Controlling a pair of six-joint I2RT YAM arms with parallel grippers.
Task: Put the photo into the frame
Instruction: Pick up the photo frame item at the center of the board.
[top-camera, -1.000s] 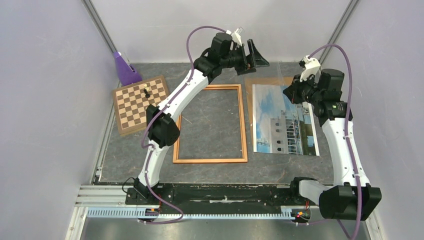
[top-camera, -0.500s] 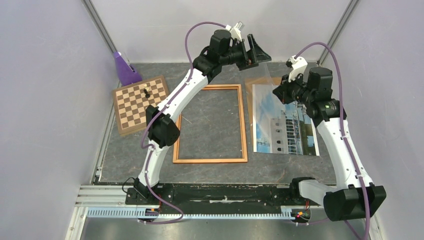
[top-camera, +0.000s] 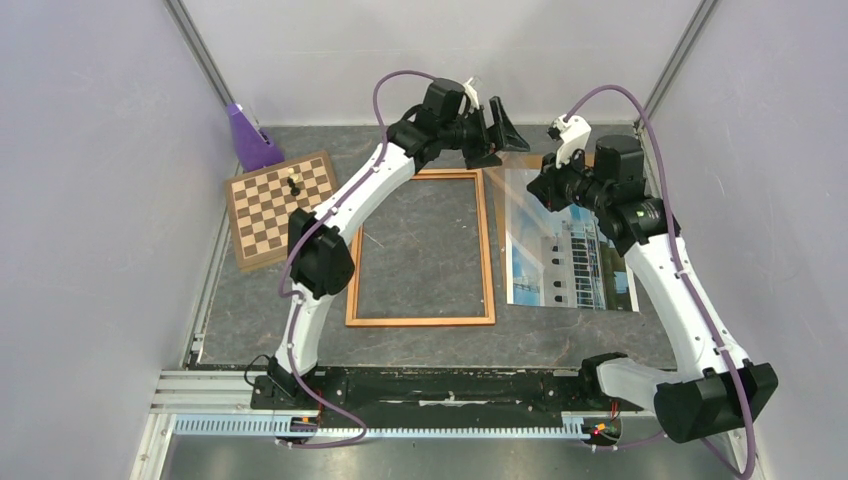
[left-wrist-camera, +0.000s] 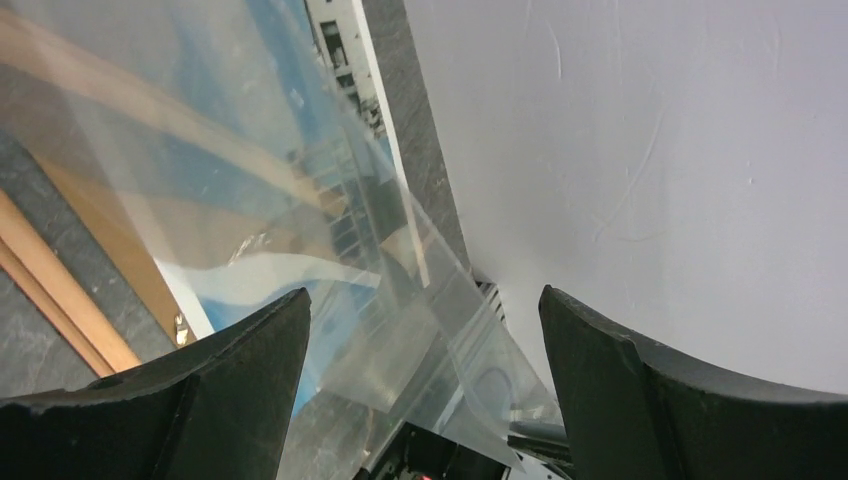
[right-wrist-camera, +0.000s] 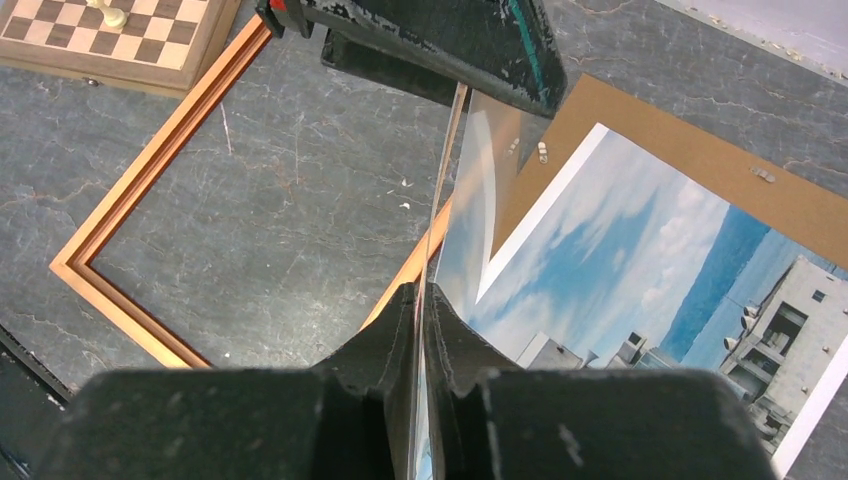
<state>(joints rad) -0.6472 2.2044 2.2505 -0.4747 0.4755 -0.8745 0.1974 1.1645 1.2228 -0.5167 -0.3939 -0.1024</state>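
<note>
The photo (top-camera: 585, 270) of a pale building under blue sky lies flat on a brown backing panel (right-wrist-camera: 690, 150), right of the empty orange-brown frame (top-camera: 420, 321). My right gripper (top-camera: 547, 188) is shut on the near edge of a clear plastic sheet (right-wrist-camera: 482, 180). It holds the sheet tilted up above the photo's (right-wrist-camera: 650, 260) left side and the frame's (right-wrist-camera: 130, 210) right rail. My left gripper (top-camera: 500, 130) is open at the sheet's far end. In the left wrist view the sheet's (left-wrist-camera: 420, 340) corner sits between the spread fingers (left-wrist-camera: 250, 370) without touching them.
A chessboard (top-camera: 280, 205) with a few pieces stands left of the frame, and a purple object (top-camera: 250, 140) sits in the back left corner. Pale walls close in on both sides and at the back.
My right gripper has swung left, taking the clear sheet with it and tilting it up. My left gripper has dropped and turned toward the sheet's far corner.
</note>
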